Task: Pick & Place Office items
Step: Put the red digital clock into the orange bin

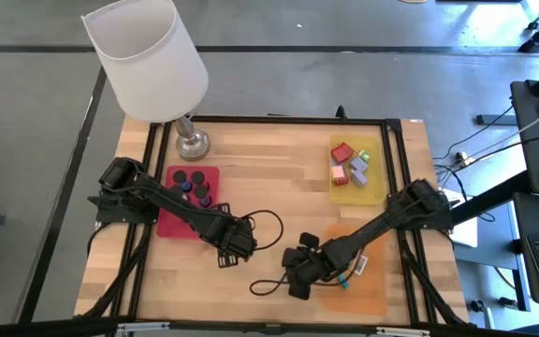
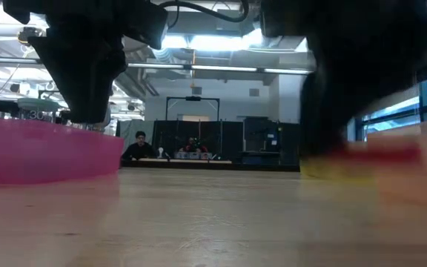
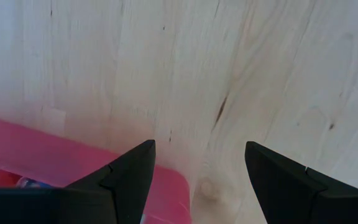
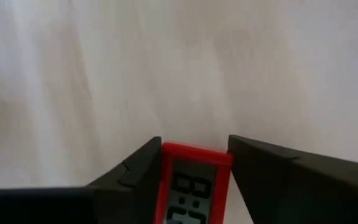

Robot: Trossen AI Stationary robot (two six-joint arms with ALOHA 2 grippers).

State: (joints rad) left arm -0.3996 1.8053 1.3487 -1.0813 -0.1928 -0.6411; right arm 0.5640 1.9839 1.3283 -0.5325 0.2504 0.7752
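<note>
My right gripper [image 4: 194, 143] is shut on a flat red rectangle with a grey digit display [image 4: 191, 186]. In the high view it [image 1: 295, 273] hovers low by the orange mat's [image 1: 368, 290] left edge. My left gripper [image 3: 201, 146] is open and holds nothing. It sits over bare wood just off the red mat's [image 3: 36, 155] corner, and in the high view [image 1: 237, 245] it is right of that mat. Black and blue round pieces [image 1: 192, 184] lie on the red mat. Red, pink and lavender blocks [image 1: 352, 161] lie on the yellow mat [image 1: 372, 192]. My right gripper pinches the red display rectangle between its two fingers, one finger on each long side edge, near its upper end [image 4: 196, 151]. The display face is turned toward the wrist camera. Whether its hidden end touches the table I cannot tell.
A white-shaded lamp [image 1: 148, 56] with a silver base [image 1: 192, 143] stands at the far left. A few small items [image 1: 356, 270] lie on the orange mat. Black cables [image 1: 268, 229] loop between the grippers. A black frame [image 1: 396, 159] edges the table. Bare wood [image 1: 279, 178] lies in the middle.
</note>
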